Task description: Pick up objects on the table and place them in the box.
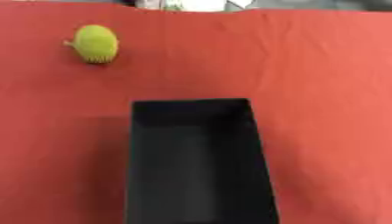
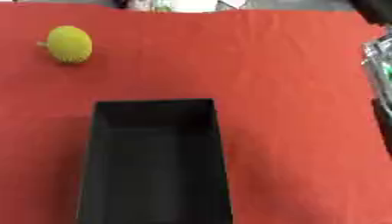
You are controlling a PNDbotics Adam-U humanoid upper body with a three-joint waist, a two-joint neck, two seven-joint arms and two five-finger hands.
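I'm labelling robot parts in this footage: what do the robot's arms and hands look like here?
Very little shows. In the right eye view, part of the right arm sits along the right edge: a black section at the upper corner, a silver-grey, shiny segment with a hint of green below it, then more black lower down. No hand is visible in either view, and no left arm.

A yellow-green, bumpy, egg-shaped object [image 1: 96, 43] lies on the red cloth at about ten o'clock — a small stub pointing left. The black box [image 1: 197, 162] stands open-topped at six o'clock — well apart from it.
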